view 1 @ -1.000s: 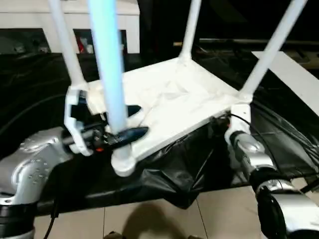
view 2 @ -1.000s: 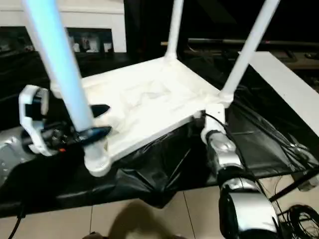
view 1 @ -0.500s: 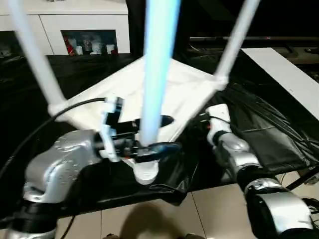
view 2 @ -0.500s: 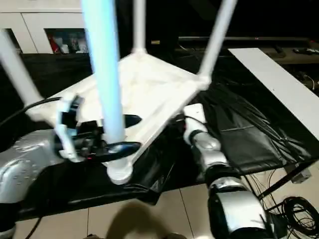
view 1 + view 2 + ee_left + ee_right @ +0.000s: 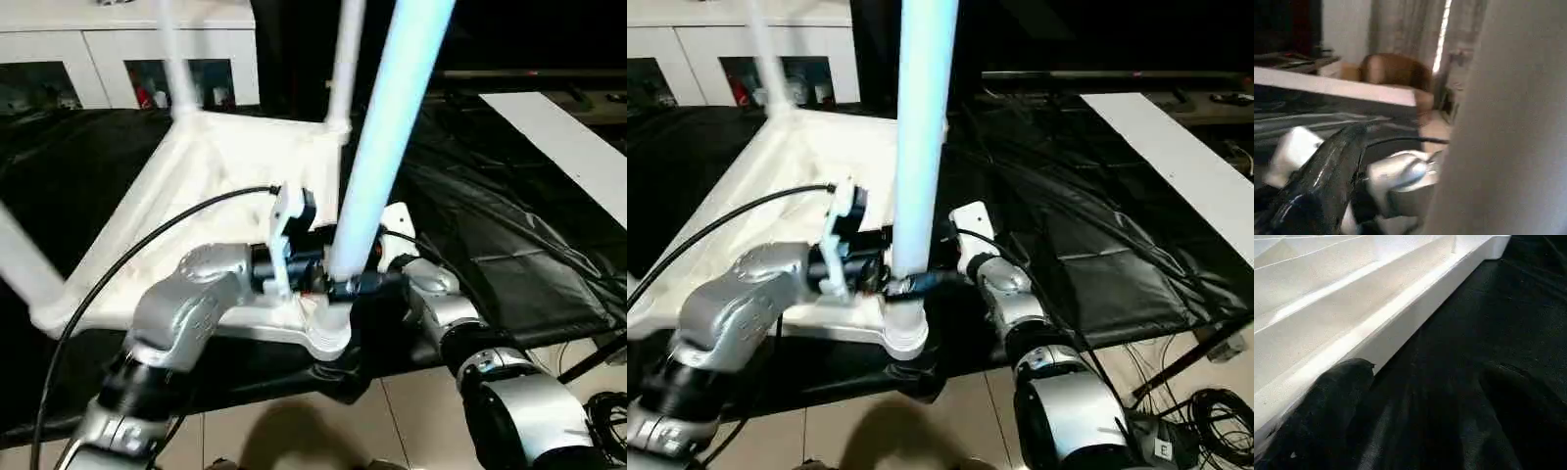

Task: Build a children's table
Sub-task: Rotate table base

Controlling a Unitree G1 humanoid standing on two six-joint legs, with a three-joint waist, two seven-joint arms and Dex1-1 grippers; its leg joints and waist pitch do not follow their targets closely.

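Jaws of the left gripper (image 5: 343,279) are gripping the nearest leg (image 5: 387,147) just above its corner socket; right gripper (image 5: 1415,396), jaws spread, is sitting beside the tabletop (image 5: 235,176) rim. Tabletop is lying upside down on the black-covered surface (image 5: 509,255). Four legs are standing; flipping upright probably remains.

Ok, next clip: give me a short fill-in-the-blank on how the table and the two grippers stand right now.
1. The tabletop lies upside down on a ____ sheet.
2. The left gripper has its fingers around the near ____.
3. The right gripper's finger lies against the tabletop's ____.
4. Behind the table stands a white ____.

Missing words: black; leg; edge; cabinet
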